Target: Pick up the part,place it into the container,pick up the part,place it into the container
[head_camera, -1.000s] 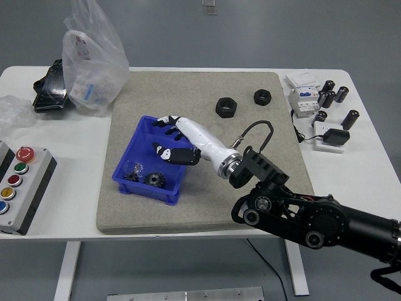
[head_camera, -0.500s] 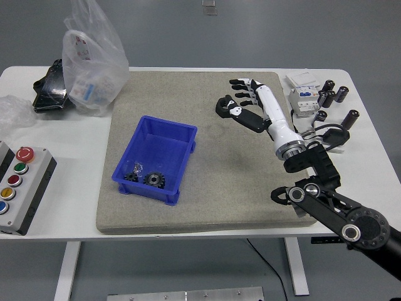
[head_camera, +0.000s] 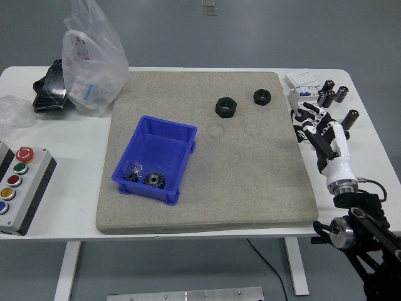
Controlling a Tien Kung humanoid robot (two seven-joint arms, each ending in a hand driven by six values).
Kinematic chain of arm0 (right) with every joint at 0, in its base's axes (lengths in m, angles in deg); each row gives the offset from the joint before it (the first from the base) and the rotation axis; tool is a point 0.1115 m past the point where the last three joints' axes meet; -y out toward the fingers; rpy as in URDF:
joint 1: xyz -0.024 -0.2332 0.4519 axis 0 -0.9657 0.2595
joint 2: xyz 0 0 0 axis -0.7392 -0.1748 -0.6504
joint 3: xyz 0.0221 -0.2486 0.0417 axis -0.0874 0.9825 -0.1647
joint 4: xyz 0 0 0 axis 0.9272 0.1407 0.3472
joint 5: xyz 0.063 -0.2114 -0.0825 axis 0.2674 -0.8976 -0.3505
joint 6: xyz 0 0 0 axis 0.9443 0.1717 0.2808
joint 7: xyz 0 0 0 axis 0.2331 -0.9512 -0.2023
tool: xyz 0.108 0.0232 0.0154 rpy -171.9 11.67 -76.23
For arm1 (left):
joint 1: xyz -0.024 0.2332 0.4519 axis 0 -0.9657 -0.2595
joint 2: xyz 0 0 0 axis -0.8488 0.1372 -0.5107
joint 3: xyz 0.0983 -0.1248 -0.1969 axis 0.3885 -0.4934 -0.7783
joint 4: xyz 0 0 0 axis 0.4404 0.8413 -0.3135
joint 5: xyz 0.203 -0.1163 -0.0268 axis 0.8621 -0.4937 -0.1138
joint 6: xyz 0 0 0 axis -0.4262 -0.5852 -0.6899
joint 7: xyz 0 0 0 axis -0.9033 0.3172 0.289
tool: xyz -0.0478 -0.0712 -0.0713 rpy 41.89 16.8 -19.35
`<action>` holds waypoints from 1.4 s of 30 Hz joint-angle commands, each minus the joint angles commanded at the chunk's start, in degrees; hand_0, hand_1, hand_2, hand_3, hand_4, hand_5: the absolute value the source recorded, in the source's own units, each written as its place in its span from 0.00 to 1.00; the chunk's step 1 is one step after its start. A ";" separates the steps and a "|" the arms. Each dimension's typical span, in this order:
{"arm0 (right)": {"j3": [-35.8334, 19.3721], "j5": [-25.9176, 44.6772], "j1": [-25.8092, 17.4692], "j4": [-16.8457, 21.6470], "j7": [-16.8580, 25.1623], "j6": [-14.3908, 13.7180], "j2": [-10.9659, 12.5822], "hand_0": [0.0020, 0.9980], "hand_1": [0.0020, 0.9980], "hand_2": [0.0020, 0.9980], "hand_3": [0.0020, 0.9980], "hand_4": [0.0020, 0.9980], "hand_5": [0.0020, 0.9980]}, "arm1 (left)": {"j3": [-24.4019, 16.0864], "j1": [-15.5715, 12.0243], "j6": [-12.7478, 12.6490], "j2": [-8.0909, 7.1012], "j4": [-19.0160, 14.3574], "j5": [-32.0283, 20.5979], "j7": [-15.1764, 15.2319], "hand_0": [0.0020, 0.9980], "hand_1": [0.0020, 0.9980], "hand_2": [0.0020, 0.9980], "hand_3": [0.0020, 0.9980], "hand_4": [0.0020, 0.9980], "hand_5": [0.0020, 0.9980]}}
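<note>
Nuts: two black hex nuts lie on the grey mat [head_camera: 250, 175] near its far edge — the large nut [head_camera: 225, 106] left of the small nut [head_camera: 262, 96], apart from each other, neither held.
Bin: blue bin [head_camera: 160, 134] on the mat's left half, open top; gears [head_camera: 144, 177] lie in its near end, perhaps with a small shiny piece beside them.
Right hand: right hand [head_camera: 315, 122] hangs over the desk's right edge, beside the mat, fingers spread and grasping nothing — well apart from both nuts.
Right side clutter: black cylinders [head_camera: 332, 95] and a white breaker [head_camera: 302, 81] just beyond the hand.
Left side: plastic bag [head_camera: 93, 59] at the far-left corner; button box [head_camera: 19, 185] at the near-left edge.
</note>
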 joint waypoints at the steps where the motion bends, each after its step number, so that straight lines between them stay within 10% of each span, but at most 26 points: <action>1: -0.03 1.86 -0.25 -0.29 1.08 1.06 -0.14 0.62 0.68 0.70 0.70 0.66 0.34 | 0.02 0.06 0.03 -0.08 0.00 0.03 0.01 0.63 0.56 0.55 0.61 0.68 0.27; 2: -0.04 3.71 -0.48 -0.57 2.11 2.16 -0.27 0.62 0.67 0.69 0.67 0.73 0.46 | 0.04 0.10 0.06 -0.16 0.00 0.03 0.00 0.63 0.56 0.55 0.61 0.69 0.27; 11: -0.73 18.02 -1.67 -2.78 5.09 10.50 -1.32 0.62 0.67 0.69 0.67 0.76 0.51 | -1.15 -0.17 0.23 -0.73 0.00 0.95 -0.61 0.63 0.56 0.55 0.61 0.69 0.28; 42: -2.21 20.64 -1.94 -2.82 4.83 12.47 -1.67 0.64 0.67 0.69 0.66 0.80 0.59 | -1.47 -2.16 0.02 -0.95 0.00 -1.05 0.67 0.63 0.56 0.55 0.61 0.69 0.28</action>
